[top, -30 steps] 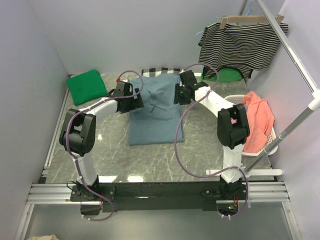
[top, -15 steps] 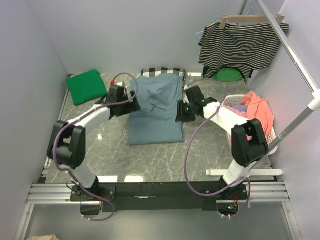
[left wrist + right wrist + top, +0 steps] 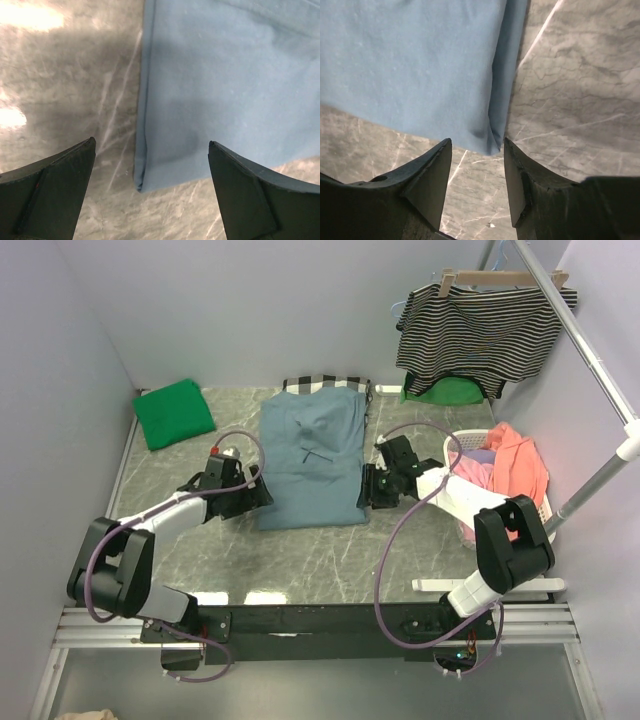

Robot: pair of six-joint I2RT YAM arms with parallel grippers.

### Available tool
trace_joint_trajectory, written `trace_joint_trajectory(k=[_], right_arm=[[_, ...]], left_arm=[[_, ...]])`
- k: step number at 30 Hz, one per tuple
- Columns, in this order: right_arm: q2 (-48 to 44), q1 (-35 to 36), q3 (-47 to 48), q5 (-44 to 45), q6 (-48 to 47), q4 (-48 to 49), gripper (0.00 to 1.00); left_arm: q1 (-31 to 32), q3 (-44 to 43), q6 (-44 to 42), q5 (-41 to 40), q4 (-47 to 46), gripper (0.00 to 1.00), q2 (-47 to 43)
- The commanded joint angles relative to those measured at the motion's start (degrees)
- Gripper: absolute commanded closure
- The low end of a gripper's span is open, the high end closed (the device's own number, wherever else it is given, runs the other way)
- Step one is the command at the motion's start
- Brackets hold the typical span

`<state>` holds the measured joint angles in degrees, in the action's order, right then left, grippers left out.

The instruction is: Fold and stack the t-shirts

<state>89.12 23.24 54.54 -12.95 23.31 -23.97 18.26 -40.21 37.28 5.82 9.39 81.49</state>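
Slate-blue t-shirt point(image 3: 312, 465) lying folded toward the far edge of the table point(image 3: 300, 550), left gripper point(image 3: 150, 145) gaping wide at its near-left corner, right gripper point(image 3: 477, 142) hovering part-open, empty, at its near-right corner

Blue t-shirt point(image 3: 312, 460) & green t-shirt point(image 3: 174, 412) far left: soft matt cloth; table point(image 3: 300, 560): smooth glossy marble-look top w/ glare; basket point(image 3: 546, 512) right: white plastic.

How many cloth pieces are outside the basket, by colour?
Slate-blue t-shirt: 1
Green: 2, folded t-shirt at left, second piece at far right
Black-and-white: 2, checked cloth, striped top
Total: 5
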Motion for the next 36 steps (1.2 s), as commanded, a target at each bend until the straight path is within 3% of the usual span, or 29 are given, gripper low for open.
trace_joint_trajectory(k=[1,14,24,30,31,33,34,36], right_arm=[[-1.14,-0.13,-3.03,-2.43,1.56,4.53,0.47],[0.69,-0.66,-7.7,-6.64,4.11,9.81,0.46],[6.15,-1.1,-8.75,-8.41,4.73,13.68,0.47],[8.08,-1.53,-9.72,-9.63,5.17,15.96,0.53],[8.26,-1.71,-9.89,-9.99,5.34,16.84,0.59],[8.61,-1.89,-10.77,-11.21,5.69,17.9,0.66],[8.79,-1.97,-11.04,-11.74,5.95,19.12,0.79],[9.4,-2.15,-11.56,-13.32,6.13,19.83,0.92]], left_arm=[[0.2,3.19,1.13,3.57,-5.77,0.01,-3.09],[2.3,12.96,4.38,7.62,-12.53,0.01,-7.4],[3.54,13.66,4.91,5.69,-18.09,0.1,-1.6],[5.29,13.58,4.91,4.11,-16.69,0.32,-0.2],[5.55,13.49,5.0,3.58,-16.25,0.43,-0.19],[6.26,13.75,5.17,3.4,-15.8,0.56,-0.55],[6.43,13.84,5.35,3.32,-15.8,0.69,-0.55],[6.96,13.66,5.44,3.14,-15.45,0.88,-0.46]])
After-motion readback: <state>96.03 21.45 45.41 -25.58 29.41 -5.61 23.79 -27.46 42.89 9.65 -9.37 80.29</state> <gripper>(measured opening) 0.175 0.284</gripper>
